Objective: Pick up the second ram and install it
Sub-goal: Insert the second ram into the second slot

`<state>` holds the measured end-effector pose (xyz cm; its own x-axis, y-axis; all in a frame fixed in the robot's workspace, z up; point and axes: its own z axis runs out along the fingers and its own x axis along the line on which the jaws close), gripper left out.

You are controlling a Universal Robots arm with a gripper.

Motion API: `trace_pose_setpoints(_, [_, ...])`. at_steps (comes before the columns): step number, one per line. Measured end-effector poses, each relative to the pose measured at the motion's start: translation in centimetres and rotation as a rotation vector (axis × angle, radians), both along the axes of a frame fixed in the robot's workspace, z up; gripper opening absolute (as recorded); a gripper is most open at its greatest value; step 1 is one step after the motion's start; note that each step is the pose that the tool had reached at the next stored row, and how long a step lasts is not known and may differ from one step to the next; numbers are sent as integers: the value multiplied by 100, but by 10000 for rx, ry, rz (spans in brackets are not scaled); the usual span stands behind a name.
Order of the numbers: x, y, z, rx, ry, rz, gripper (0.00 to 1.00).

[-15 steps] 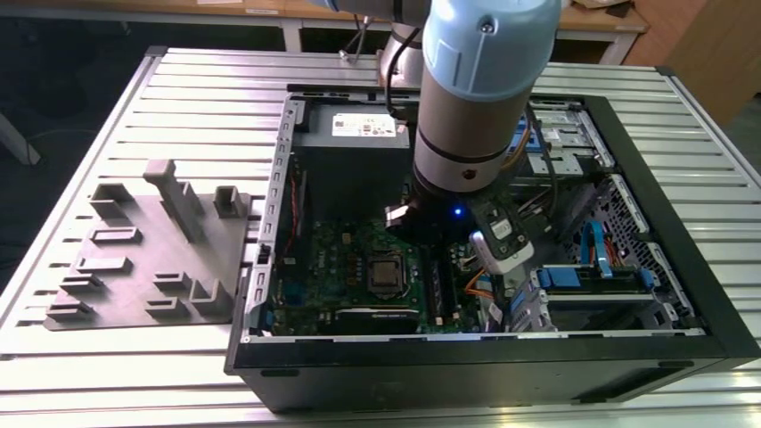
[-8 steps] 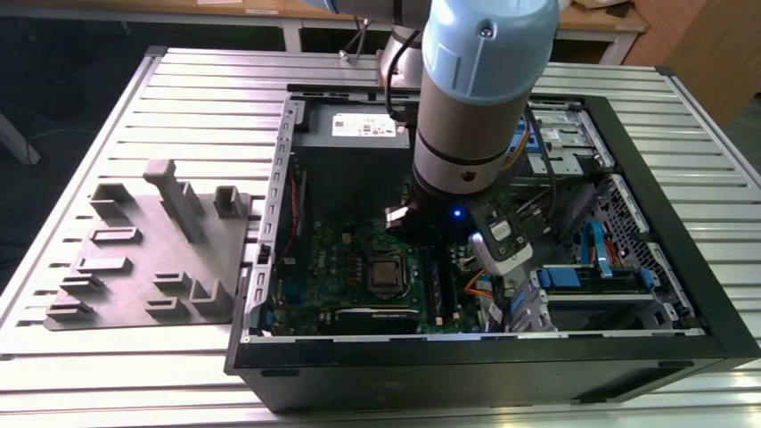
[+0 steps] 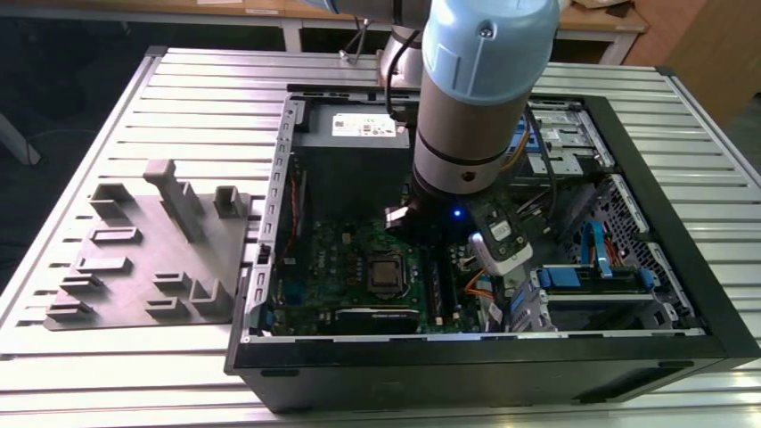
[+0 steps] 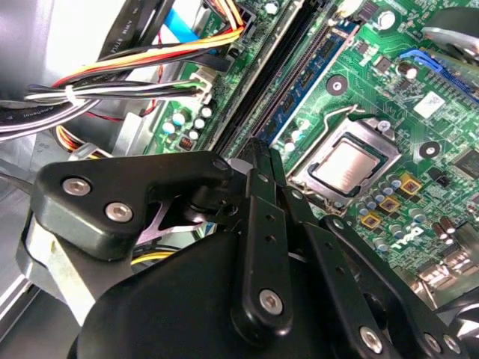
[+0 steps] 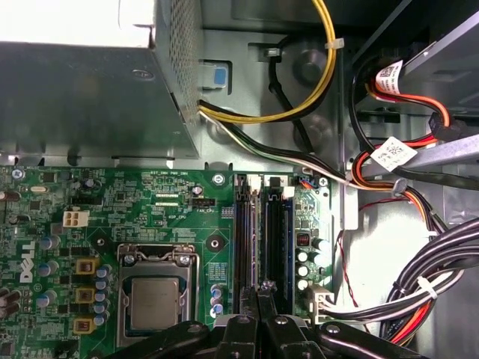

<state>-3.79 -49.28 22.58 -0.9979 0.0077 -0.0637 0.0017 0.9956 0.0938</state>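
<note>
In the first wrist view, the hand (image 5: 260,290) sits over the black slots (image 5: 243,224).

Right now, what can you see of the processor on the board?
The processor is a square chip with a bare silver-grey metal lid and no cooler on it. It lies flat in its socket on the green motherboard, under a metal retention frame with screws at two corners. Small cylindrical capacitors and square gold-topped parts line one side. The black memory slots run along the other side, apart from it. The tool is at those slots, not touching the processor.
</note>
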Motion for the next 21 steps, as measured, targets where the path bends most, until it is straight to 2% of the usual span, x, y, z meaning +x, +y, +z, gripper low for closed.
trace_pose_setpoints(21, [-7,3,-35,-2,0,-195,8])
